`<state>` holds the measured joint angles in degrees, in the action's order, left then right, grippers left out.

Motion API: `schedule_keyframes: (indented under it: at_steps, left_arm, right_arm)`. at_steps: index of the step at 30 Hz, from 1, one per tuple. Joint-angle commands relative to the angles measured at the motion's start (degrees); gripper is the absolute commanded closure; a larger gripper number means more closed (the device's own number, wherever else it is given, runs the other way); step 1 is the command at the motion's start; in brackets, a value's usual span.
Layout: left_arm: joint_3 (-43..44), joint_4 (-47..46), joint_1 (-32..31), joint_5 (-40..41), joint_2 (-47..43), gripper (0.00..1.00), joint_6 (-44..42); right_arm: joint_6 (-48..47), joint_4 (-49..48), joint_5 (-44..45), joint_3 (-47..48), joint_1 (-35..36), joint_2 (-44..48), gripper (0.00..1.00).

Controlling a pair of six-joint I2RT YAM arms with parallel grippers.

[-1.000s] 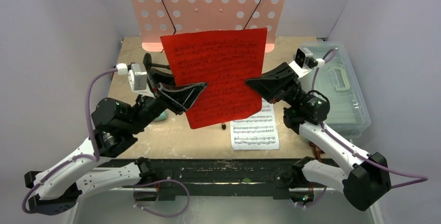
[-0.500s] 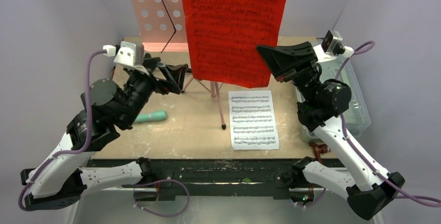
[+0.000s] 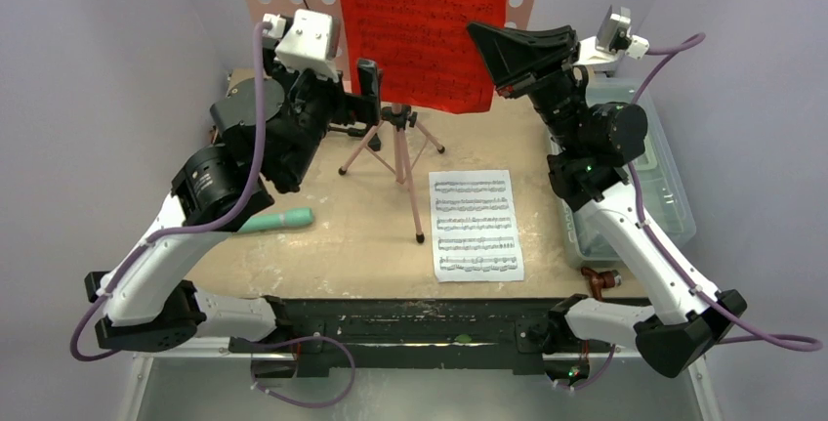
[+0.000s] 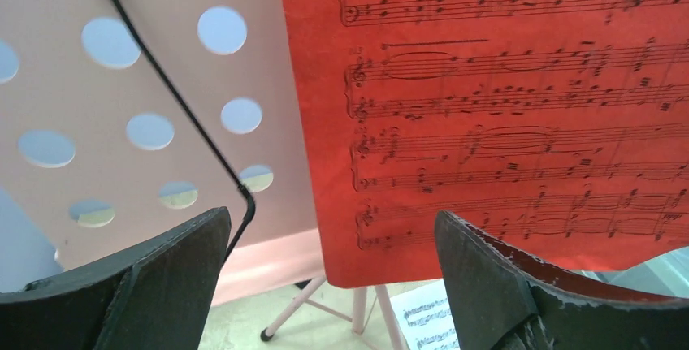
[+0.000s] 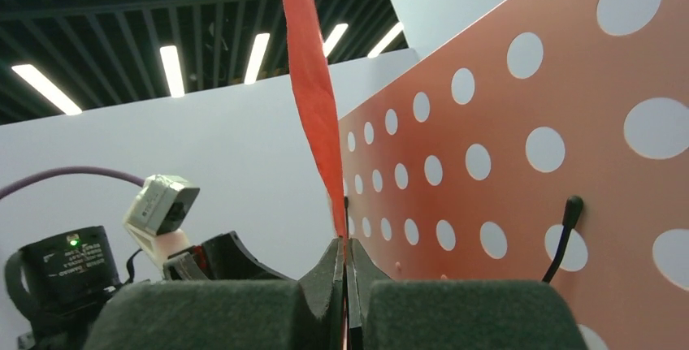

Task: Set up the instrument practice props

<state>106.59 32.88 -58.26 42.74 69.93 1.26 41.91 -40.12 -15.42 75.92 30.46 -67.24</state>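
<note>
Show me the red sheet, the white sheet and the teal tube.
red sheet (image 3: 420, 21): top view, middle of the page.
white sheet (image 3: 476, 224): top view, centre of the page.
teal tube (image 3: 283, 219): top view, mid-body.

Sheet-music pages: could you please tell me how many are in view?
2: the red page, pinched by the right gripper in front of the pink stand, and the white page flat on the table. Others may be hidden.

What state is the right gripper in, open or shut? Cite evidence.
Shut. The right gripper pinches the red sheet-music page edge-on, with no gap showing between its fingers.
</note>
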Motion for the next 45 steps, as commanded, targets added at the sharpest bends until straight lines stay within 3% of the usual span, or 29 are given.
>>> schedule_keyframes:
  at_steps: [1, 5, 8, 11, 21, 26, 39, 45]
  left_arm:
    - [8.5, 1.3, 0.3, 3.3, 3.5, 0.04, -3.5]
    - [10.8, 1.5, 4.6, 0.9, 5.8, 0.04, -2.0]
    - [12.4, 4.1, 13.5, -4.6, 8.7, 0.06, 2.4]
    - [12.9, 5.1, 17.4, -6.6, 10.5, 0.09, 4.8]
    - [3.2, -5.0, 17.6, -10.5, 4.7, 0.27, 6.6]
    - [1.6, -7.5, 17.6, -10.5, 4.0, 0.48, 6.0]
    - [-3.0, -13.1, 17.6, -11.2, 2.3, 0.73, 4.0]
    - [-11.0, -20.4, 17.6, -11.9, -2.7, 0.87, 1.6]
  right_arm:
    - [-5.5, 1.7, 3.4, 5.0, 0.0, 0.0, 1.0]
    - [-7.3, 1.3, 3.9, 5.2, 0.0, -0.3, 1.0]
    - [-7.9, 0.2, 3.7, 4.7, 0.0, 0.2, 1.0]
    - [-8.4, -0.1, 4.4, 3.9, 0.0, 0.9, 1.0]
    - [-8.2, -1.0, 3.1, 5.5, 0.0, -1.1, 1.0]
    - [-6.7, -2.7, 2.3, 6.3, 0.1, -3.3, 1.0]
    - [-9.6, -1.2, 3.0, 9.5, 2.2, -5.8, 1.0]
    - [-12.5, -0.1, 4.9, 11.3, 4.3, -7.7, 1.0]
